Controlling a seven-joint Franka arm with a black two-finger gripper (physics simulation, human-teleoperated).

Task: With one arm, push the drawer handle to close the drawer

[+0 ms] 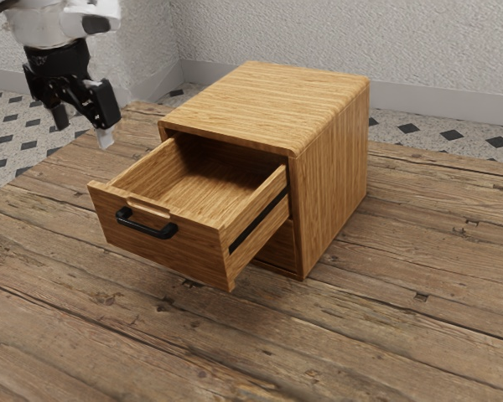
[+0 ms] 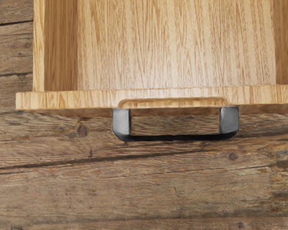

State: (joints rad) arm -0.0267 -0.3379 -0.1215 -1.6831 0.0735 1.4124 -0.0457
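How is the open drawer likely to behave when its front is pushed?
The drawer looks stiff, so it should move as one piece. The dark side rail suggests it would slide straight in rather than tip.

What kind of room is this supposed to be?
Probably a plain indoor room, perhaps in a home, though I can't tell which. It has a textured pale wall with a baseboard, a diamond-patterned tiled floor and a rustic plank tabletop.
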